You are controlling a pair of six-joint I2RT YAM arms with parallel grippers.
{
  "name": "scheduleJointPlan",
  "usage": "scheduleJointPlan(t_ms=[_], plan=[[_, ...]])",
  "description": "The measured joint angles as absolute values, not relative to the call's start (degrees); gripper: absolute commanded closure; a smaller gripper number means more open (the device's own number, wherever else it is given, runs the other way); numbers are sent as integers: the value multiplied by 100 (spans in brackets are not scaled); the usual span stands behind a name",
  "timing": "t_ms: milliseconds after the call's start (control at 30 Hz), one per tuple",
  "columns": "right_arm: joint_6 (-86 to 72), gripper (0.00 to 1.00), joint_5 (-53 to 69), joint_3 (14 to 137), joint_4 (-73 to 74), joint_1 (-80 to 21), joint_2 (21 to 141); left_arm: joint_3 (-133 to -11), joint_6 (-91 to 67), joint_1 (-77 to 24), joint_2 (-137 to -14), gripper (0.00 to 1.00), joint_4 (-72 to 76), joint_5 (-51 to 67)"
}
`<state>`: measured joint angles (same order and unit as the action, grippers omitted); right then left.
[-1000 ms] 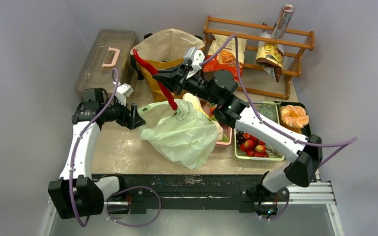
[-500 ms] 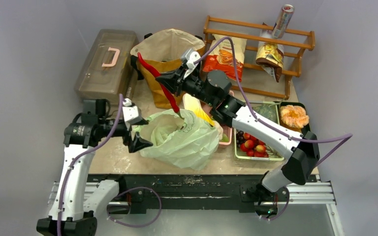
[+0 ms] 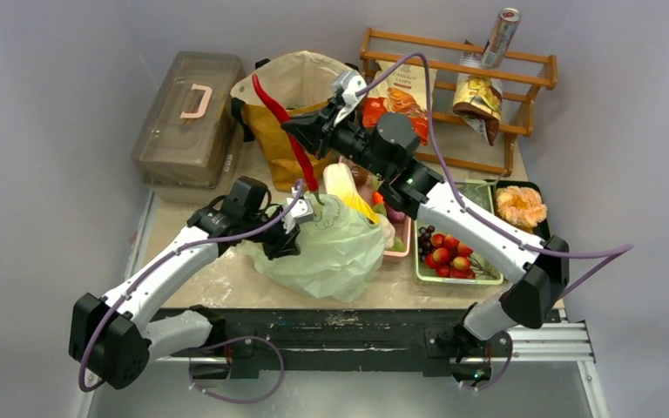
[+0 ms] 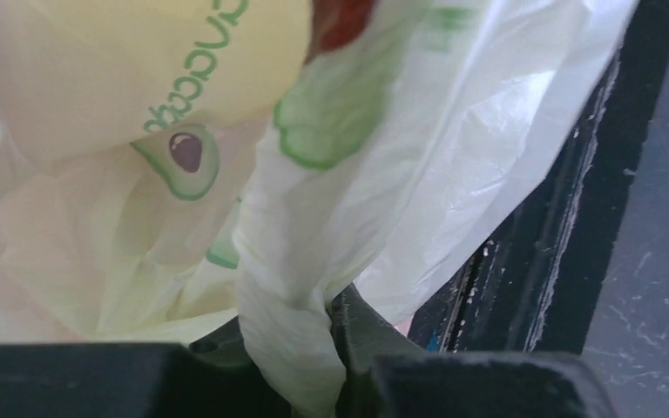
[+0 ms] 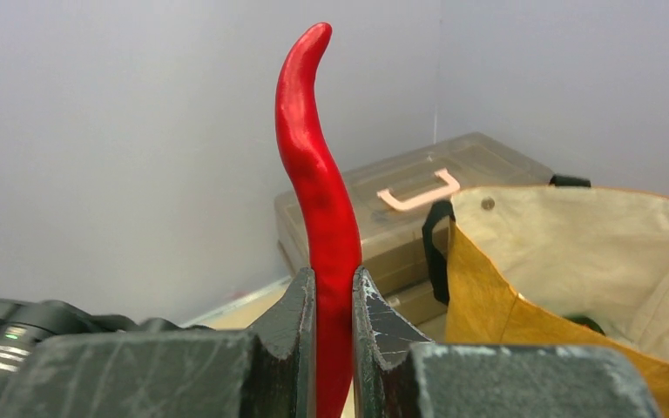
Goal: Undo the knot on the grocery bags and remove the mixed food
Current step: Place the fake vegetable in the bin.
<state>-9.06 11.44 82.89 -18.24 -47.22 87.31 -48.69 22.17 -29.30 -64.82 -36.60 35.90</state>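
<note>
The right arm (image 3: 453, 218) stretches across the counter (image 3: 200, 266), and its jaws are clamped tight on the red chilli (image 5: 314, 165). We see the chilli held aloft, slanting up in front of the mustard tote (image 3: 292, 83). Its lower tip is right at the mouth of the pale-green plastic bag (image 3: 335, 252). That bag sits on the counter near the front edge, between the two arms, with the yellow-white cabbage (image 3: 346, 187) leaning out of the pink basket just behind it. The left arm (image 3: 170, 266) is in at the bag's left side. From the wrist view, its jaws are pinching a twisted fold of green plastic. Off right, red fruits (image 3: 449, 259) lie in a tray (image 3: 462, 279).
</note>
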Motion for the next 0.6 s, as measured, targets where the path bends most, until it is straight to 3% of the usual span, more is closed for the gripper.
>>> scheduleJointPlan(t_ms=[200, 600], plan=[[-1264, 100, 816, 8635, -1715, -4711, 8261, -4462, 2515, -2491, -5780, 100, -3780, 3529], [-1885, 100, 152, 8932, -1667, -4257, 7867, -4139, 3070, -2285, -5583, 100, -4567, 3498]])
